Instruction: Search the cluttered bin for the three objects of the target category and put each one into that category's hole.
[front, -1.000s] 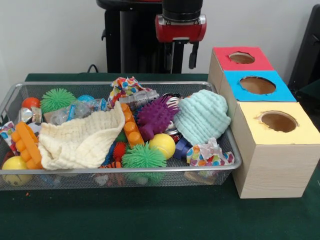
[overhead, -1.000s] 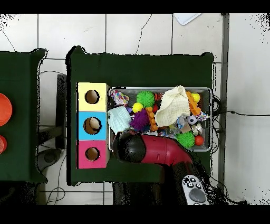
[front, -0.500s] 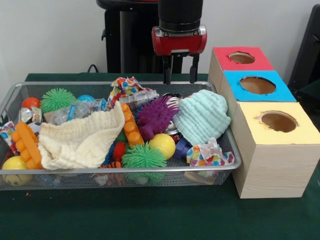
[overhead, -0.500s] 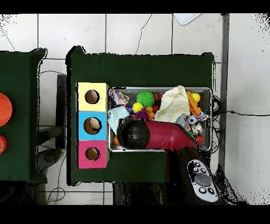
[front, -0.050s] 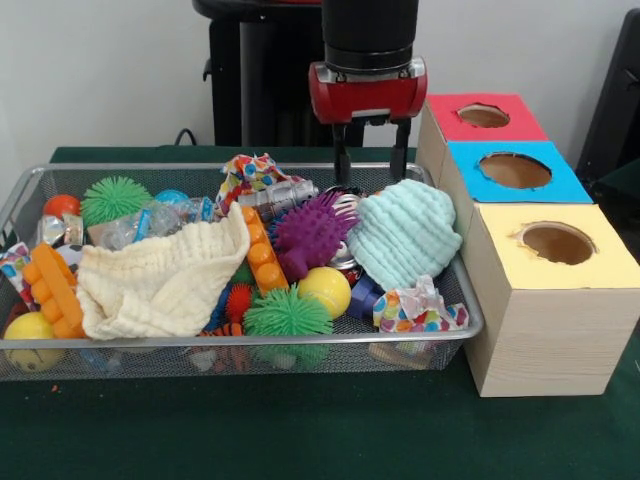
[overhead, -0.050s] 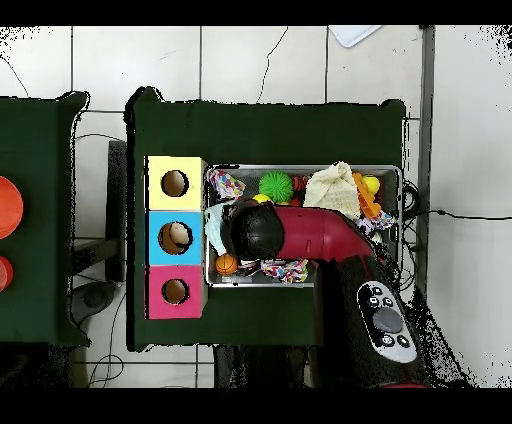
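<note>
While the tool (front, -0.050s: 371, 160) hangs with its two black fingers spread wide and empty, it sits above the far side of the wire mesh bin (front, -0.050s: 420, 345), just over the pale mint knitted cloth (front, -0.050s: 405, 232). Which category is wanted cannot be read here, though that cloth looks the likeliest pick. It should be light, soft and limp, so a pinch on a raised fold near its top would serve better than a grab at its flat edge. Just beside it lie the purple spiky rubber ball (front, -0.050s: 310, 233), a crushed silver can (front, -0.050s: 278, 194) and a patterned paper wad (front, -0.050s: 420, 308), any of which could snag. A cream waffle-weave cloth (front, -0.050s: 165, 280) drapes further along. The wooden box with red, blue and yellow holed tops (front, -0.050s: 540, 330) stands against the bin on the green counter (front, -0.050s: 300, 430).
</note>
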